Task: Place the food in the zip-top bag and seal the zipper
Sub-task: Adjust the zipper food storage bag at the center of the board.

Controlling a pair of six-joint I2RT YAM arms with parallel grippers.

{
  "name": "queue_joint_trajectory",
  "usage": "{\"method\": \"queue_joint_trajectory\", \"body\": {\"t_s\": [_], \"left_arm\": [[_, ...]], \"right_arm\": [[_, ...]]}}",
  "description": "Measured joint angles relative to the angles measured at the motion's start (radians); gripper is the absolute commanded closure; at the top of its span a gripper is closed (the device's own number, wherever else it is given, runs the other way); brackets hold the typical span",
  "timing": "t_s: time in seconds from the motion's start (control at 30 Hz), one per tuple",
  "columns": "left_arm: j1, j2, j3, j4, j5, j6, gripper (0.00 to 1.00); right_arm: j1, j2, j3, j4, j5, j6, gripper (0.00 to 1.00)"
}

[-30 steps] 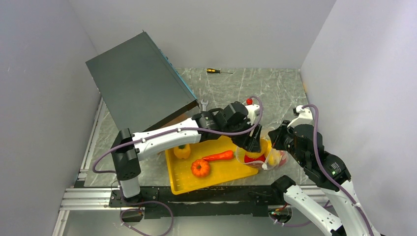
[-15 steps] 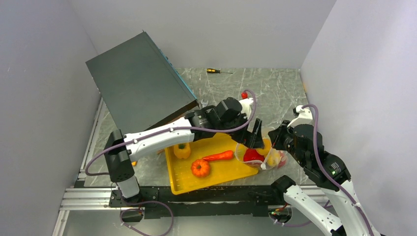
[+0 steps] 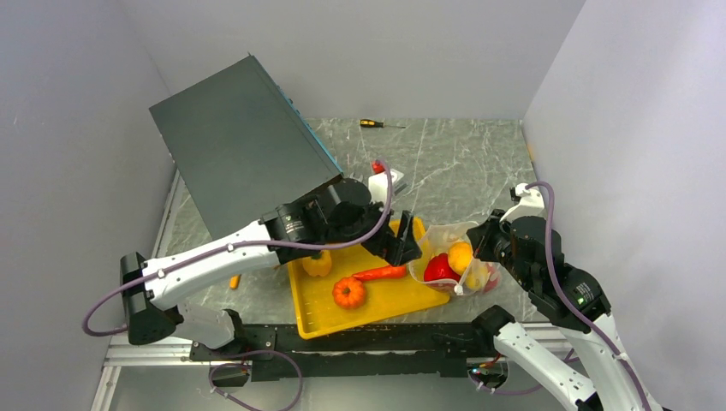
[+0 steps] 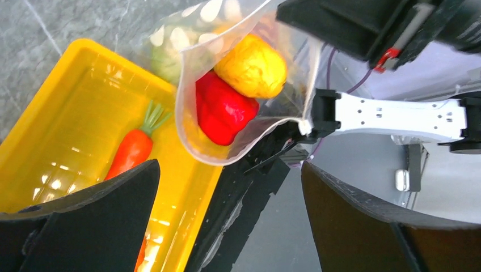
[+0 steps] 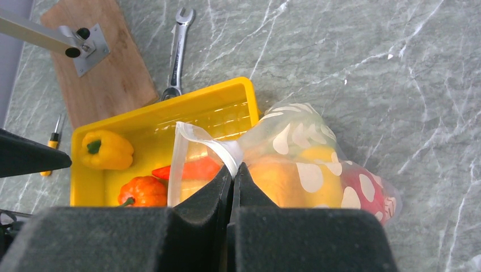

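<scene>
We're clenching right claw (image 5: 232, 173) on bag (image 5: 295, 141) mouth at zipper (image 5: 226, 149), holding it open at tray (image 3: 402, 295) right end. We're hovering left claw (image 3: 404, 244) over tray, released, empty. Red pepper (image 4: 221, 110), yellow fruit (image 4: 252, 67) sitting inside bag; carrot (image 3: 383, 272), pumpkin (image 3: 348, 293), yellow pepper (image 3: 317, 264) lying in tray.

No text, label, brand, number or sign can be read on anything in view.
</scene>
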Motion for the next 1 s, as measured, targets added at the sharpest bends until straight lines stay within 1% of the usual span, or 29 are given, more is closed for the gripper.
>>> {"method": "queue_joint_trajectory", "body": {"t_s": [0.03,0.13,0.2,0.3,0.43,0.5,0.57,0.6,0.63,0.67,0.7,0.73,0.9,1.0], "left_arm": [[0.0,-0.011,-0.017,0.003,-0.005,-0.002,0.03],[0.0,-0.023,-0.083,0.02,-0.014,-0.021,0.16],[0.0,-0.007,-0.12,0.026,-0.014,-0.04,0.22],[0.0,0.05,-0.137,0.039,-0.005,-0.07,0.27],[0.0,0.114,-0.166,0.101,0.025,-0.109,0.32],[0.0,0.148,-0.169,0.131,0.043,-0.125,0.38],[0.0,0.18,-0.169,0.163,0.056,-0.14,0.45],[0.0,0.194,-0.168,0.174,0.059,-0.142,0.51],[0.0,0.211,-0.166,0.182,0.063,-0.143,0.6],[0.0,0.227,-0.161,0.185,0.066,-0.145,0.71],[0.0,0.241,-0.155,0.186,0.07,-0.149,0.87],[0.0,0.254,-0.146,0.186,0.073,-0.15,0.99],[0.0,0.29,-0.045,0.177,0.093,-0.139,1.0],[-0.001,0.294,0.041,0.19,0.142,-0.145,1.0]], "right_arm": [[0.0,0.0,0.0,0.0,0.0,0.0,1.0],[0.0,0.0,0.0,0.0,0.0,0.0,1.0],[0.0,0.0,0.0,0.0,0.0,0.0,1.0],[0.0,0.0,0.0,0.0,0.0,0.003,1.0],[0.0,-0.005,0.0,0.0,0.0,0.006,1.0],[0.0,-0.006,0.0,0.0,0.0,0.007,1.0],[0.0,-0.006,0.0,0.0,0.0,0.007,1.0],[0.0,-0.006,0.0,0.0,0.0,0.007,1.0],[0.0,-0.006,0.0,0.0,0.0,0.007,1.0],[0.0,-0.007,0.0,0.0,0.0,0.007,1.0],[0.0,-0.007,0.0,0.0,0.001,0.007,1.0],[0.0,-0.007,0.0,-0.001,0.001,0.006,1.0],[0.0,-0.018,0.001,-0.009,0.02,0.008,1.0],[0.0,-0.027,0.008,-0.018,0.056,0.012,1.0]]}}
